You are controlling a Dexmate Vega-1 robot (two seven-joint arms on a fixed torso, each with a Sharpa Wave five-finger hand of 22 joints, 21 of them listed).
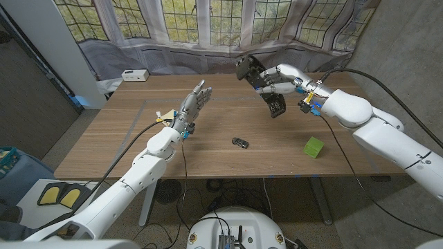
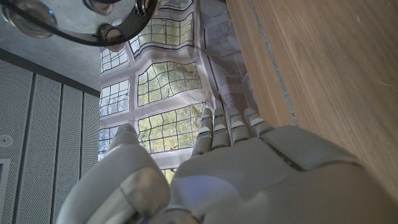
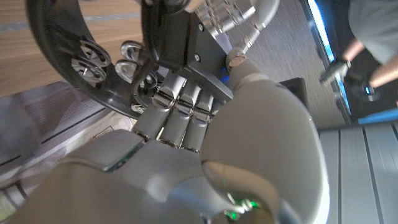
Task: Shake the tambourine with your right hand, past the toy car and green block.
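Observation:
My right hand (image 1: 280, 79) grips a black tambourine (image 1: 261, 84) and holds it in the air above the far right part of the table. In the right wrist view my fingers (image 3: 177, 115) wrap its black rim (image 3: 62, 68), where silver jingles show. A small dark toy car (image 1: 240, 142) lies near the table's middle, nearer the front than the tambourine. A green block (image 1: 315, 146) sits to its right by the front edge. My left hand (image 1: 194, 104) is raised over the left half of the table, fingers apart, holding nothing. The tambourine's rim (image 2: 93, 25) also appears in the left wrist view.
A small white box (image 1: 134, 75) sits at the table's far left corner. A curtained window runs behind the wooden table (image 1: 138, 138). Cables hang from both arms. A person's arm (image 3: 367, 31) appears in the right wrist view.

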